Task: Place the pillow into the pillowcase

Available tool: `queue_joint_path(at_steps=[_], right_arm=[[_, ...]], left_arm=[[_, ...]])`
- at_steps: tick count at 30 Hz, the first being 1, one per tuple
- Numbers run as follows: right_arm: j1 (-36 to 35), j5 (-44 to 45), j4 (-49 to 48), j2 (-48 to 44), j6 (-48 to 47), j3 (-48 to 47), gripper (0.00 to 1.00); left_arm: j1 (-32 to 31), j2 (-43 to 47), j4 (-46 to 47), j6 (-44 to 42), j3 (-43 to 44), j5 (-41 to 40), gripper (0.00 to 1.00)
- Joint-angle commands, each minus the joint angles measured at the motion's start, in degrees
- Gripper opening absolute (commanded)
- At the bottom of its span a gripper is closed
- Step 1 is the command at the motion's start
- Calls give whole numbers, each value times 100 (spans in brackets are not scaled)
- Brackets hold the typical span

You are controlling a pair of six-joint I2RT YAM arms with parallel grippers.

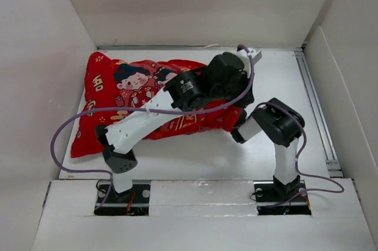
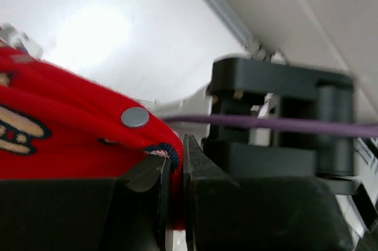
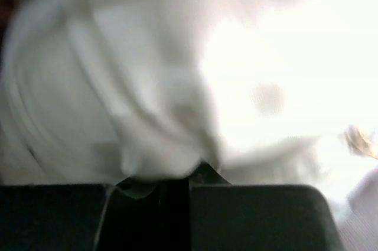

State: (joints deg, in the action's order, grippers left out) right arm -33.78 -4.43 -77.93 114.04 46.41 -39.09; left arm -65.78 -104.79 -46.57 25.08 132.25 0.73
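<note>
The red pillowcase (image 1: 127, 94) with cartoon figures lies plump across the left and middle of the table. My left gripper (image 1: 239, 97) is at its right end. In the left wrist view the left gripper (image 2: 177, 159) is shut on the pillowcase's red edge (image 2: 88, 133), just below a silver snap button (image 2: 135, 117). My right gripper (image 1: 238, 134) is tucked into the case's right end. In the right wrist view the right gripper (image 3: 177, 179) is shut on blurred white fabric of the pillow (image 3: 136, 97). No white pillow shows in the top view.
White walls enclose the table on the left, back and right. A metal rail (image 1: 313, 103) runs along the right side. The left arm's purple cable (image 1: 71, 127) loops out over the table's left. The right arm's wrist (image 2: 277, 115) sits close beside my left fingers.
</note>
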Motion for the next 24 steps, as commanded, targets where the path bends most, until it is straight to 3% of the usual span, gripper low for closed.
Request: queue_joint_path(at_steps=[1, 2, 4, 6, 7, 8, 9, 11, 12, 16, 20, 22, 24], right_arm=[[-366, 443, -2613, 557, -19, 200, 0], [-366, 390, -2613, 628, -18, 357, 0], [-366, 390, -2613, 480, -140, 594, 0], [-366, 390, -2613, 112, -412, 1121, 19], [-366, 459, -2613, -377, -509, 1523, 42], [-366, 460, -2613, -643, -563, 1527, 42], [-366, 373, -2613, -907, -659, 1910, 56], [-305, 372, -2613, -1591, -765, 2273, 75], [-235, 372, -2544, -1778, -765, 2431, 97], [151, 530, -1710, -2727, -915, 3204, 98], [503, 1012, -209, -4149, -915, 3609, 100], [557, 1468, 2114, -5475, -1256, 3357, 100], [679, 1900, 3786, -6198, -1711, 2750, 100]], left_arm=[[194, 965, 2130, 373, -2232, 1251, 0], [380, 1161, 2961, 497, -2899, 1445, 0], [905, 1556, 3451, 743, -4296, 1492, 0], [1180, 1620, 3444, 814, -4741, 1194, 0], [1373, 1681, 3365, 814, -4935, 740, 0], [1453, 1681, 3365, 814, -5006, 657, 0], [1515, 1751, 3365, 753, -5007, 561, 0], [1576, 1813, 3540, 753, -5086, 358, 0], [1577, 1813, 3540, 753, -5016, 288, 0], [1577, 1340, 3715, 753, -4515, 734, 0], [1199, 646, 3873, 875, -4321, 762, 10], [1129, 374, 4075, 1024, -4504, 1015, 20], [962, 302, 4138, 1095, -4619, 1069, 38]])
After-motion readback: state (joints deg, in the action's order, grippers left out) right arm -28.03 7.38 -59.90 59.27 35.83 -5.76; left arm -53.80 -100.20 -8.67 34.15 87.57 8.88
